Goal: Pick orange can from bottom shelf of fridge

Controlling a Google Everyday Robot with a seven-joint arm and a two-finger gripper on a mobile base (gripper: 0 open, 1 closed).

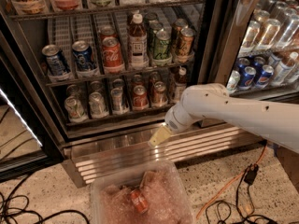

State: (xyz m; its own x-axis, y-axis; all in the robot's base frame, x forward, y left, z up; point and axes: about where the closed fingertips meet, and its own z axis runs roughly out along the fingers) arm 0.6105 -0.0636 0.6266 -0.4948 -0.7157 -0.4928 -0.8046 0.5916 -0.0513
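Note:
The fridge (219, 55) stands open in the camera view. Its bottom shelf (117, 118) holds a row of cans. The orange can (159, 93) stands upright toward the right of that row, between a redder can (139, 97) on its left and a small bottle (180, 80) on its right. Silver-grey cans (98, 105) fill the left lanes. My gripper (159, 135) is a tan tip on the white arm (224, 108). It hangs in front of the ribbed steel base (140, 150), below the shelf's front rail and just under the orange can, not touching it.
The shelf above holds blue cans (84, 55), a Coca-Cola can (112, 54) and bottles. A translucent bin (140, 195) with a red can in it sits on the floor in front. Cables (233, 190) lie on the speckled floor. A second cooler (266, 45) stands at right.

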